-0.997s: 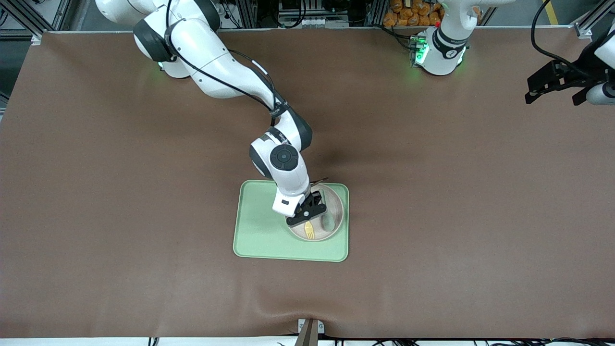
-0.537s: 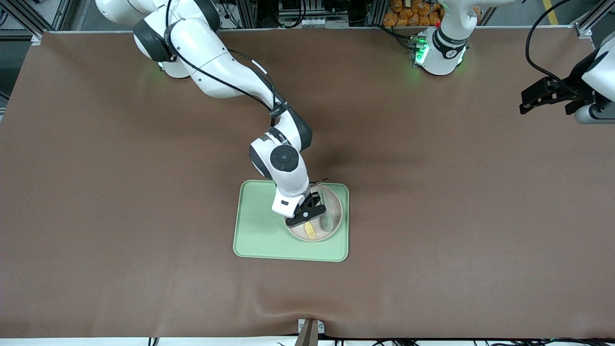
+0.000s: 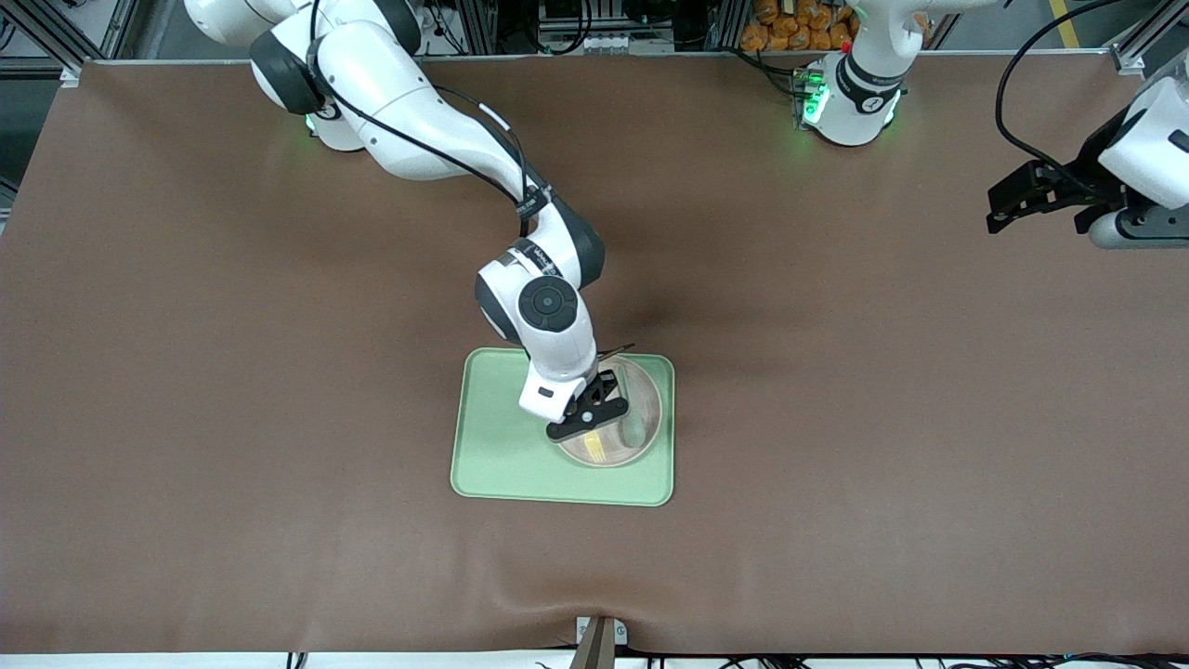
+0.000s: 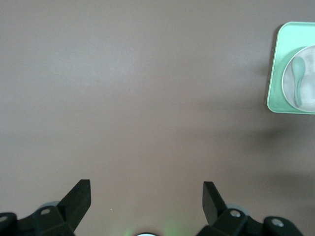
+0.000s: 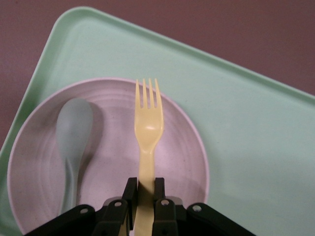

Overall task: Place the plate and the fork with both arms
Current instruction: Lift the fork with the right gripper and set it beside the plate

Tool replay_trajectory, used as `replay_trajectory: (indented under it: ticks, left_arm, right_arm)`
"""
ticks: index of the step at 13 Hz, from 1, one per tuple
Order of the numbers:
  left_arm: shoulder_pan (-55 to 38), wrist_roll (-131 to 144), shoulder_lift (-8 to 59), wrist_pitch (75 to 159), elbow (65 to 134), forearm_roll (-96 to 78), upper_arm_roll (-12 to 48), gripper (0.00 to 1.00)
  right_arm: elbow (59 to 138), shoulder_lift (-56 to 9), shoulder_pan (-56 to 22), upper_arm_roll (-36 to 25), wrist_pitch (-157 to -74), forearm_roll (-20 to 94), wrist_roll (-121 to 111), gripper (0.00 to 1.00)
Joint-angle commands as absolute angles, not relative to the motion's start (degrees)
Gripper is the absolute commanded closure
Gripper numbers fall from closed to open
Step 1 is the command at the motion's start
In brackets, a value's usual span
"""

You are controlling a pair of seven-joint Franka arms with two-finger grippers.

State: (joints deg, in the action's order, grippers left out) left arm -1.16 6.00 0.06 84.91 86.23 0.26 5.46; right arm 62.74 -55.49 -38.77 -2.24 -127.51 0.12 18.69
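Gripping the handle of the pale yellow fork [image 5: 147,129] between its closed fingers, the right gripper [image 3: 592,420] sits over the cream plate [image 3: 650,423]. The fork's tines point away from the gripper, over the plate's rim. Just beside the gripper, a grey-green spoon [image 5: 73,137] lies in the plate. The plate rests on a light green tray [image 3: 502,446], in the part toward the left arm's end of the table.

The left gripper [image 3: 1038,194] hangs over bare tabletop at the left arm's end, well apart from the tray, with its black fingers [image 4: 78,196] spread wide and holding nothing. That arm waits.

A smooth brown mat [image 3: 882,390] covers the whole table, with a slight wrinkle at the edge nearest the front camera. Metal framing, cables and orange items show above the table's top edge in the front view.
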Motion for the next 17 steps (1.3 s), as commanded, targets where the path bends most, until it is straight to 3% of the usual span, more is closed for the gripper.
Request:
replay_trajectory:
  ticks: [1, 4, 12, 14, 15, 16, 17]
  left_arm:
    - [-0.8, 5.5, -1.1, 86.3, 86.8, 1.2, 6.0, 0.0]
    - [-1.3, 5.4, -1.1, 86.2, 86.8, 1.5, 6.3, 0.0]
    - [0.4, 0.1, -0.9, 84.6, 87.1, 1.0, 6.2, 0.0]
    - [0.4, 1.2, -0.6, 84.6, 86.9, 1.0, 6.2, 0.0]
    - [0.4, 2.3, -0.5, 84.6, 86.8, 1.0, 6.2, 0.0]
    - [0.3, 3.4, -0.5, 84.7, 86.7, 1.1, 6.2, 0.0]
    - [0.0, 4.3, -0.5, 84.7, 86.7, 1.2, 6.3, 0.0]
  right_arm:
    - [63.8, -53.0, -36.7, -2.3, -126.2, 2.8, 19.5, 0.92]
    - [65.5, -51.4, -32.4, -2.3, -121.7, 3.0, 19.5, 0.9]
    - [75.9, -48.6, -30.7, -2.2, -125.2, 3.1, 22.7, 0.88]
    - [77.6, -48.9, -30.6, -2.2, -127.9, 3.1, 23.1, 0.84]
    - [78.3, -48.9, -30.6, -2.2, -129.4, 3.1, 23.1, 0.8]
    - [78.4, -49.0, -30.6, -2.2, -129.4, 3.1, 23.1, 0.62]
    - [78.3, -48.8, -30.7, -2.2, -129.0, 3.1, 23.2, 0.29]
